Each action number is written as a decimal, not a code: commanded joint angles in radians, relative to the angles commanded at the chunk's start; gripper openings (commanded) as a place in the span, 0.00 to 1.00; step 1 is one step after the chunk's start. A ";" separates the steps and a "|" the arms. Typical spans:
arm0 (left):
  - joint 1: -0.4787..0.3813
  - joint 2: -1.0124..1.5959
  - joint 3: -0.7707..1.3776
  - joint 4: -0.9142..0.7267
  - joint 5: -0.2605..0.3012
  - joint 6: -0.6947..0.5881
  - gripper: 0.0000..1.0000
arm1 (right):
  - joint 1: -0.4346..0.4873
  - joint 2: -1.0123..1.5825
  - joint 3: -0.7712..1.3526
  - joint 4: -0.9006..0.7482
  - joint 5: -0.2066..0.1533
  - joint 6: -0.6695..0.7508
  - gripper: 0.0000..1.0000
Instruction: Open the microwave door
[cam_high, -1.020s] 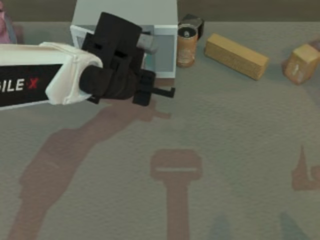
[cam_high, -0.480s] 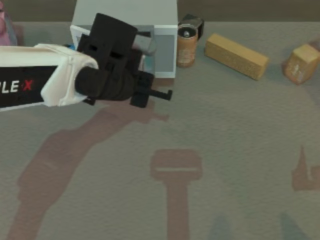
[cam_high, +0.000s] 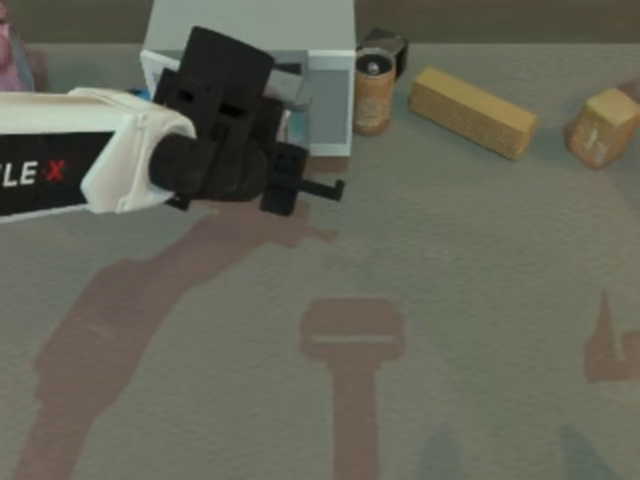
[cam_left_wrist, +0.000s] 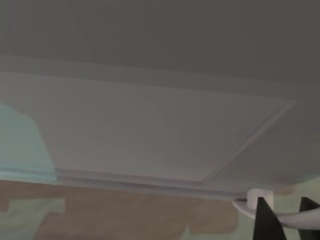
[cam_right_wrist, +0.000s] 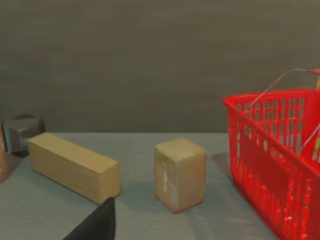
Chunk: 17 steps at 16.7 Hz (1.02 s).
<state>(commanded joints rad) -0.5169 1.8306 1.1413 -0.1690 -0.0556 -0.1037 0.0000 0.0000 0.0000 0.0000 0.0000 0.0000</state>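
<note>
The white-silver microwave stands at the table's far edge, left of middle. My left gripper hangs right in front of it, and the arm hides most of the front. In the left wrist view the microwave door fills the picture as a flat grey panel, with a teal patch on its left side. The white bar handle runs between the two dark fingers of the left gripper, which is shut on it. My right gripper is outside the top view.
A brown can stands against the microwave's right side with a black cube behind it. Further right lie a long tan block and a small cardboard box. A red basket shows in the right wrist view.
My left arm has drawn slightly to the left with its gripper on the handle; in the last half second it has barely moved.
</note>
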 joint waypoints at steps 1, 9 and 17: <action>0.000 0.000 0.000 0.000 0.000 0.000 0.00 | 0.000 0.000 0.000 0.000 0.000 0.000 1.00; 0.000 0.000 0.000 0.000 0.000 0.000 0.00 | 0.000 0.000 0.000 0.000 0.000 0.000 1.00; 0.012 -0.022 -0.025 0.009 0.036 0.038 0.00 | 0.000 0.000 0.000 0.000 0.000 0.000 1.00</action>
<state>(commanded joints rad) -0.5045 1.8082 1.1167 -0.1604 -0.0193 -0.0654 0.0000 0.0000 0.0000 0.0000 0.0000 0.0000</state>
